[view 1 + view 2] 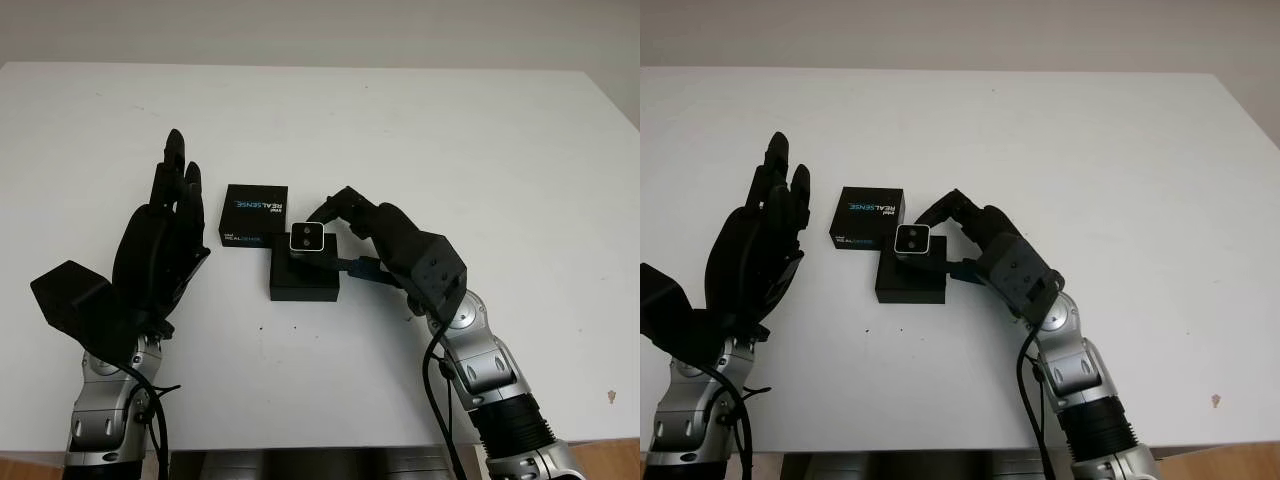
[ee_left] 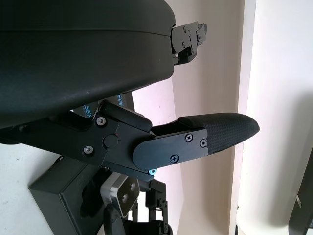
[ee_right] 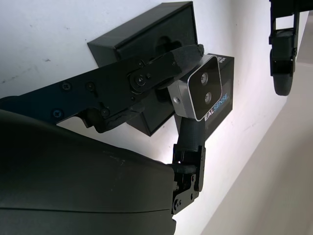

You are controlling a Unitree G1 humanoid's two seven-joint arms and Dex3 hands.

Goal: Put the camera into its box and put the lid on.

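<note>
Right hand [image 1: 400, 250] closed on the camera [image 1: 307, 237], fingertips pinching its silver body from the right, lens face turned up toward the head. Holds it just over the far edge of the open black box [image 1: 304, 282], near the middle of the tabletop [image 1: 450, 140], not yet down inside the cavity. Left hand [image 1: 160, 250] open, raised on edge to the left of the lid [image 1: 254, 213], touching nothing. Lid with the white lettering lying flat just beyond the box's far-left corner, close enough to look like contact, though hard to tell. Biggest risk, as a judgement: lowering from this spot and landing the camera on the far rim rather than in the recess, then tipping out toward the lid on release. Calls for a small shift nearward before descent. Second risk: wedging of the thick fingers between camera and box wall, dragging the camera back out on withdrawal or lifting the whole box. Third: shoving the box itself, light-looking and braced by nothing, with any sideways push from the right sending it leftward into the lid. Could also go in tilted, leaving a corner proud of the rim and blocking the lid later. Worth bringing the left hand in to steady the box's left side first.
</note>
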